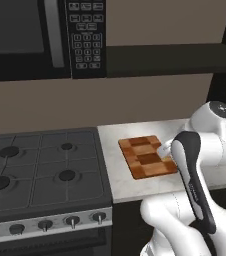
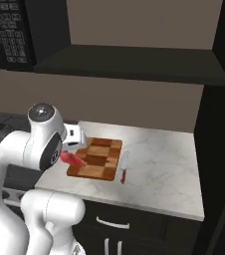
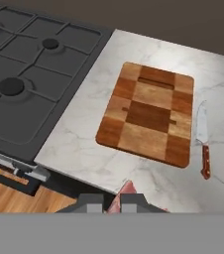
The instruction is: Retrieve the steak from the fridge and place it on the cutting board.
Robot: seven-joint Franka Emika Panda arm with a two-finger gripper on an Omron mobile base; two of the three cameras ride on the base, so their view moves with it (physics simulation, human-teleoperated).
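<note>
The gripper (image 3: 112, 204) is closed on the steak (image 3: 124, 194), a thin pink-red slab pinched by one edge between the two dark fingertips and hanging above the near edge of the counter (image 3: 84, 144), short of the cutting board (image 3: 148, 115). Raw meat like this is probably soft, limp and a little slick, light enough to carry but apt to droop or slide. The board is a flat checkered wooden rectangle; a red-handled knife (image 3: 203, 139) lies just right of it on pale marbled stone.
</note>
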